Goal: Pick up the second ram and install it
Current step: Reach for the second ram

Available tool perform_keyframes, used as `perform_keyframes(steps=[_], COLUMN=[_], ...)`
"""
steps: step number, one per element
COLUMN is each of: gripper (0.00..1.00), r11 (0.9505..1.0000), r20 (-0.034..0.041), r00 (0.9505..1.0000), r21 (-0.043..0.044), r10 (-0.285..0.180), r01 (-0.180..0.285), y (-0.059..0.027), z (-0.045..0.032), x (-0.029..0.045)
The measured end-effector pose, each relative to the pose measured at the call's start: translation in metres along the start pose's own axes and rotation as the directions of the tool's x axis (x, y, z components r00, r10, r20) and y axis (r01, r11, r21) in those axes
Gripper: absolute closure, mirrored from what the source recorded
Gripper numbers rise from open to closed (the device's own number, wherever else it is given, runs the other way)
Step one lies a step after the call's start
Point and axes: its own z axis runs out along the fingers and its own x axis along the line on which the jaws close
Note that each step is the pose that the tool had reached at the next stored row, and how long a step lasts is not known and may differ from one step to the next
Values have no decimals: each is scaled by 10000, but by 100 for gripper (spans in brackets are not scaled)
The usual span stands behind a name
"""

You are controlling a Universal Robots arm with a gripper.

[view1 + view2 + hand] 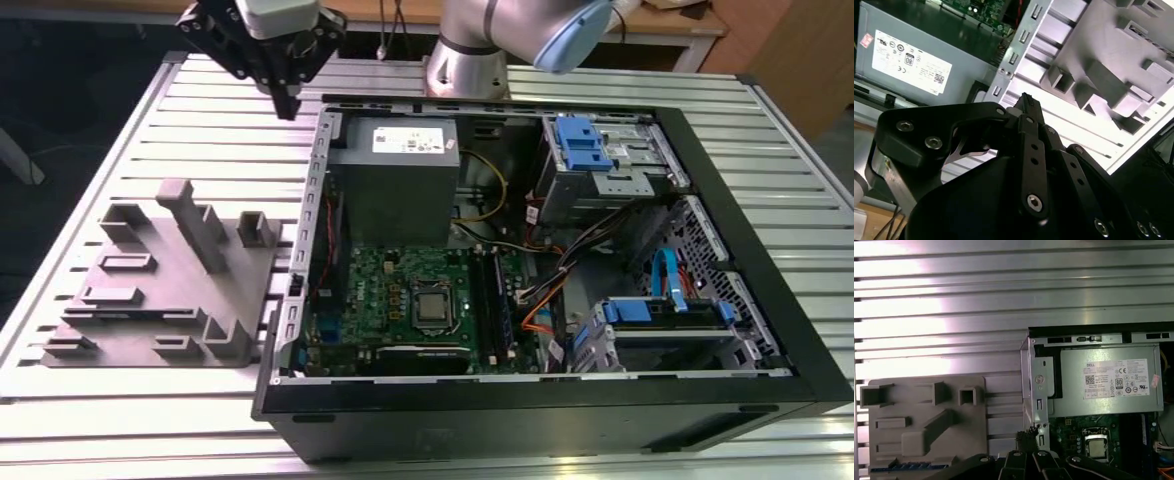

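Observation:
My gripper (pixel 284 103) hangs above the slatted table, just outside the far corner of the open computer case (pixel 747 300) on the exterior view's left. Its black fingers (pixel 1026 102) meet at the tip, shut, with nothing between them. In the first wrist view the gripper (pixel 1026 445) hovers near the case's corner. A long narrow blue strip (pixel 909 466) lies in the grey fixture (pixel 924 425) and looks like the second ram. The black memory sockets (pixel 491 300) run along the green motherboard (pixel 387 300) inside the case.
The grey power supply (pixel 396 180) fills the case's far left part, with blue drive brackets (pixel 583 145) and cables at the exterior view's right. The grey fixture (pixel 160 290) with upright posts stands on the table left of the case. The arm's base (pixel 467 60) is behind the case.

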Motion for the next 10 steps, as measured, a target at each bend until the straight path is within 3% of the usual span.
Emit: perform_keyframes(steps=[10], gripper=[93], r11=[10000], r20=[1], r00=[10000], r21=[-1], r10=[0], r01=[0], y=[-18], z=[-2], x=[244])
